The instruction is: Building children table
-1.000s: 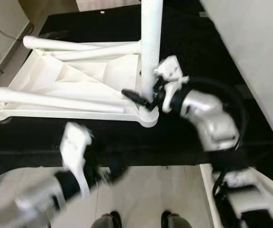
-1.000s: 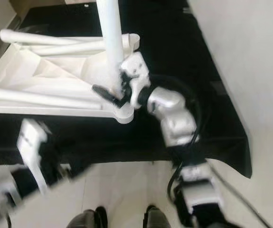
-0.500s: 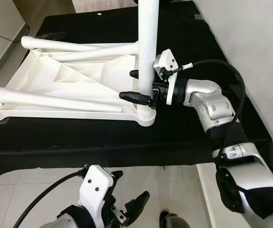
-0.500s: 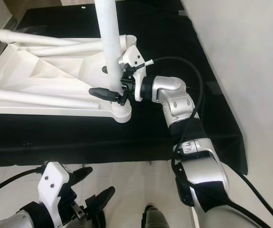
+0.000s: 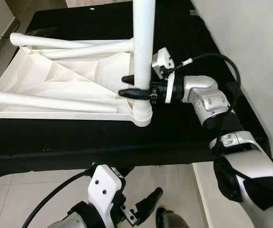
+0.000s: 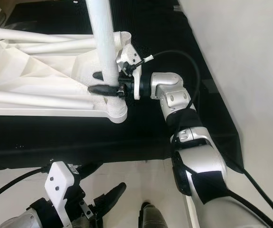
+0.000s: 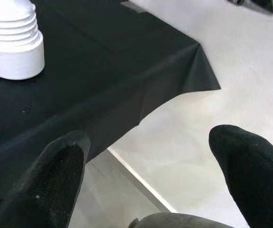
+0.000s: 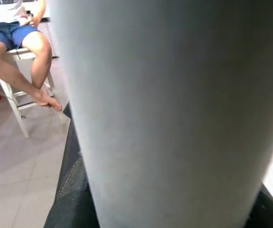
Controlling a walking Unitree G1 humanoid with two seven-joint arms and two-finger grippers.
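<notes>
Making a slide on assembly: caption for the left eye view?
Right gripper clasps the upright white leg at the upturned tabletop's corner socket; left gripper hangs open below.

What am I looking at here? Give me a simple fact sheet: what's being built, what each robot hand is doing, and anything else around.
Being built: white plastic children's table top, lying upside down on a black cloth
Upright leg: stands in the near right corner socket
Other legs: three lie across the upturned top
Right gripper: fingers closed around the upright leg, low down, just above the socket
Left gripper: fingers open, holding nothing, low over the tiled floor before the cloth's edge
Person: seated on a chair in the background, seen in the right wrist view
</notes>
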